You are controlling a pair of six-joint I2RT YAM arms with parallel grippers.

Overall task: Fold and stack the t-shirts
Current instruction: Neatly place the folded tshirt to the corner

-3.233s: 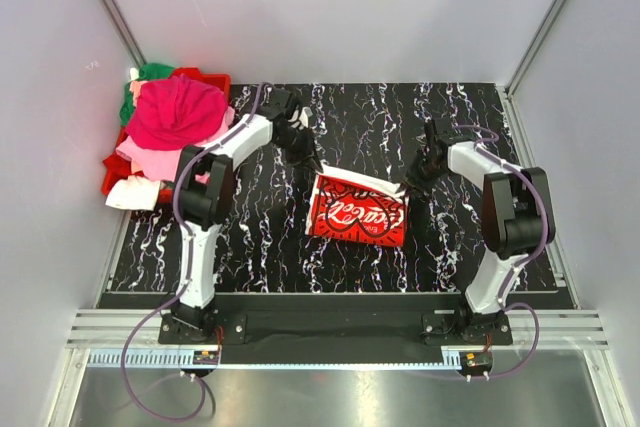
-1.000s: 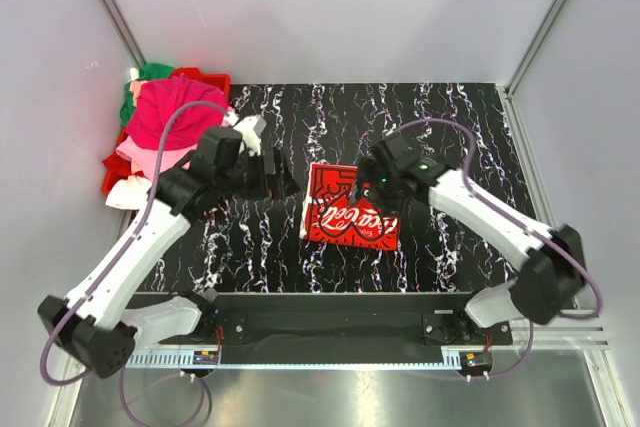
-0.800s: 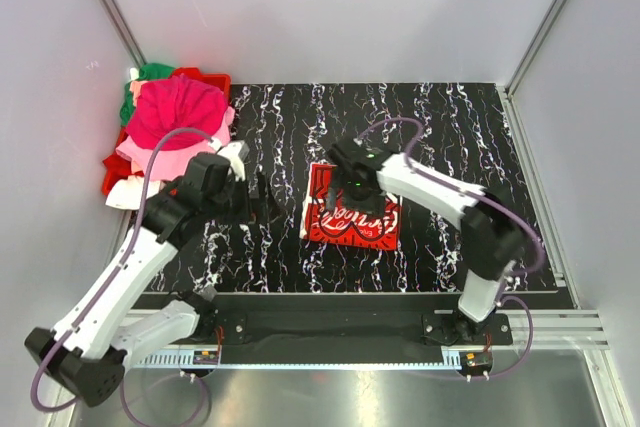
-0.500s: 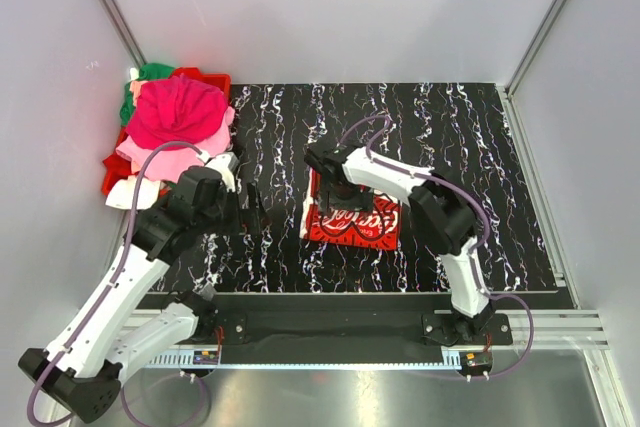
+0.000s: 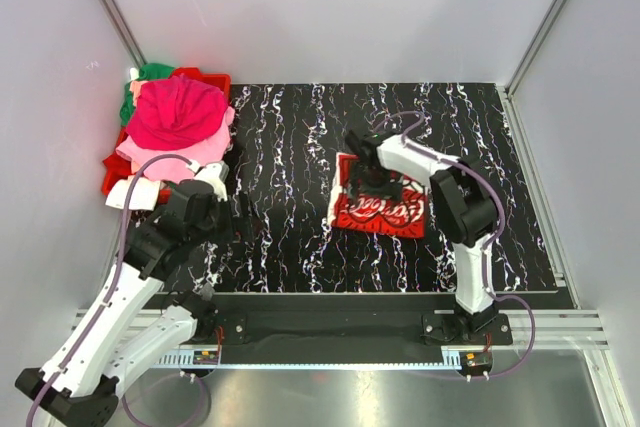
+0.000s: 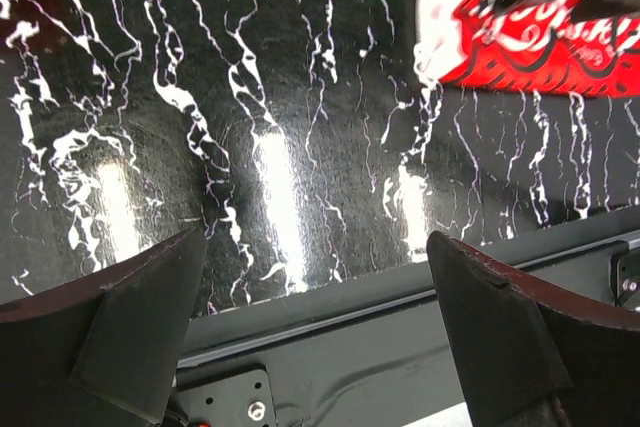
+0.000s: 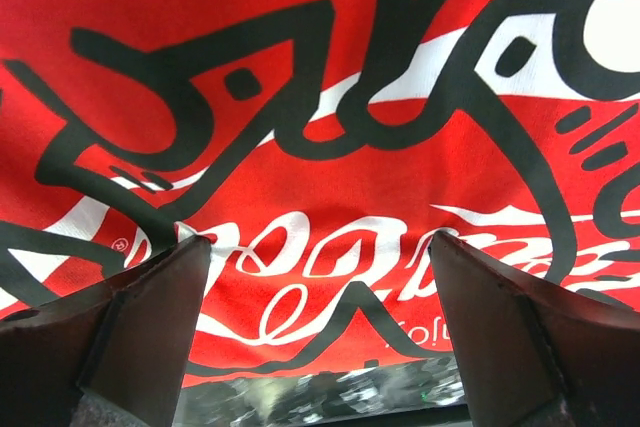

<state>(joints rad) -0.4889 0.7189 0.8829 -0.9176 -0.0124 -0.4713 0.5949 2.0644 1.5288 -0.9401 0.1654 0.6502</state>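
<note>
A folded t-shirt [image 5: 380, 209], white with a large red-and-white print, lies flat on the black marbled table [image 5: 300, 127], right of centre. My right gripper [image 5: 362, 182] hovers low over its far left part, open; in the right wrist view the red print [image 7: 330, 97] fills the picture between the spread fingers [image 7: 130, 337], with nothing held. My left gripper [image 5: 236, 224] is open and empty over bare table at the near left. In the left wrist view the folded t-shirt [image 6: 530, 27] shows at the top right. More t-shirts [image 5: 175, 117], magenta, pink, green and white, are heaped at the far left.
The heap sits on a red plastic bin [image 5: 207, 78] against the left wall. White walls close in the table on three sides. The table's near edge and mounting rail [image 6: 380, 347] lie just under the left gripper [image 6: 320, 347].
The folded t-shirt has slid to the right with the right gripper over it, and that gripper has opened wide. The left arm has pulled back toward the near left.
</note>
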